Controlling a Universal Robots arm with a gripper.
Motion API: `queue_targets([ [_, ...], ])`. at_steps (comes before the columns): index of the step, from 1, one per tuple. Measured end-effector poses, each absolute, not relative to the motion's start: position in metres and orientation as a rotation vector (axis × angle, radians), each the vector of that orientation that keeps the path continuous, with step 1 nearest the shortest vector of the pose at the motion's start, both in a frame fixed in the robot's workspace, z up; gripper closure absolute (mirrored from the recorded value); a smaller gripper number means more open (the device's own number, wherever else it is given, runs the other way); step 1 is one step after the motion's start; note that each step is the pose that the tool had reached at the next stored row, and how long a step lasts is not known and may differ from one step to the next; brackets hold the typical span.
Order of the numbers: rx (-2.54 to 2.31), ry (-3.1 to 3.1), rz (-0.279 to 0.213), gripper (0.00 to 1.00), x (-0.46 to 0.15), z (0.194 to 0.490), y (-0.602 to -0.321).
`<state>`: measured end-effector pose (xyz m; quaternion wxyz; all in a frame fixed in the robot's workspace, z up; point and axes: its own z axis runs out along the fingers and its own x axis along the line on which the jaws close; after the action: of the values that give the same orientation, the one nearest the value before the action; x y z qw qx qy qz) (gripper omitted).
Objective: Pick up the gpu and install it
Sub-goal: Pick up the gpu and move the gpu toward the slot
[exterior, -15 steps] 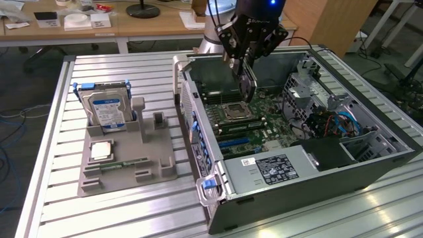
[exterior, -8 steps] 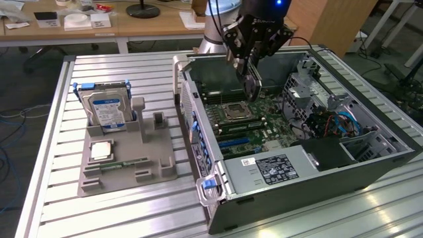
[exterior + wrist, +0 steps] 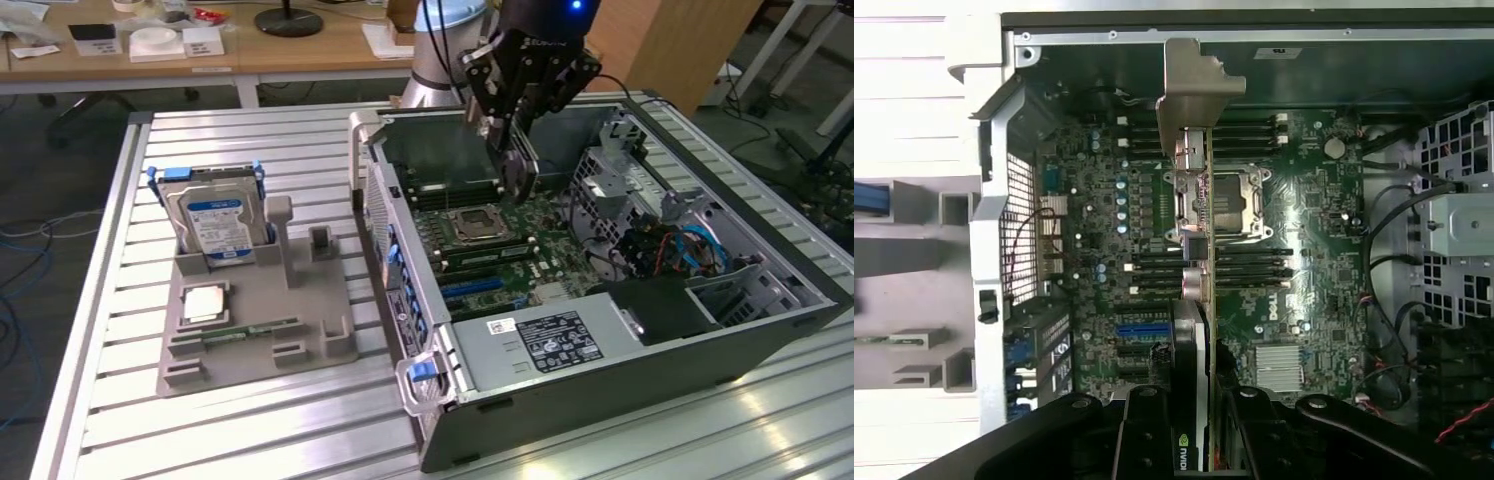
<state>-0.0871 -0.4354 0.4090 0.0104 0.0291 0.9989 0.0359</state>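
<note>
My gripper point(image 3: 511, 118) hangs over the open computer case point(image 3: 400, 215), shut on the gpu point(image 3: 521, 170). The gpu is a thin black card held on edge above the motherboard point(image 3: 527, 262), near the CPU socket point(image 3: 478, 225). In the wrist view the gpu point(image 3: 1198, 290) appears edge-on, with its silver bracket point(image 3: 1194, 85) at the far end. There the gripper point(image 3: 1194, 425) clamps the card between its two black fingers point(image 3: 1144, 430). The card floats clear of the board, over the socket point(image 3: 1239, 205) and the memory slots. A blue expansion slot point(image 3: 1139, 330) lies beside the card's line.
On the slatted table at the exterior view's left stands a grey holder point(image 3: 287, 345). It carries a silver hard drive point(image 3: 218, 225), a square chip point(image 3: 203, 303) and a slim memory stick point(image 3: 247, 328). Drive cages and cables point(image 3: 667, 240) fill the case's right side.
</note>
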Motion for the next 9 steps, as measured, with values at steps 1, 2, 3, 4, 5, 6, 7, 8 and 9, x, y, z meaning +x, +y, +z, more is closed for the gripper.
queue_targets([
  [1,0.091,3.117,0.112,0.73,-0.085,0.409,-0.435],
  [2,0.091,3.117,0.112,0.73,-0.084,0.409,-0.435],
  [3,0.091,3.117,0.112,0.73,-0.082,0.409,-0.435],
  [4,0.091,3.117,0.112,0.73,-0.080,0.409,-0.435],
  [5,0.091,3.117,0.112,0.73,-0.078,0.409,-0.435],
  [6,0.091,3.117,0.112,0.73,-0.077,0.409,-0.435],
  [7,0.091,3.117,0.112,0.73,-0.075,0.409,-0.435],
  [8,0.091,3.117,0.112,0.73,-0.073,0.409,-0.435],
  [9,0.091,3.118,0.112,0.73,-0.071,0.409,-0.435],
])
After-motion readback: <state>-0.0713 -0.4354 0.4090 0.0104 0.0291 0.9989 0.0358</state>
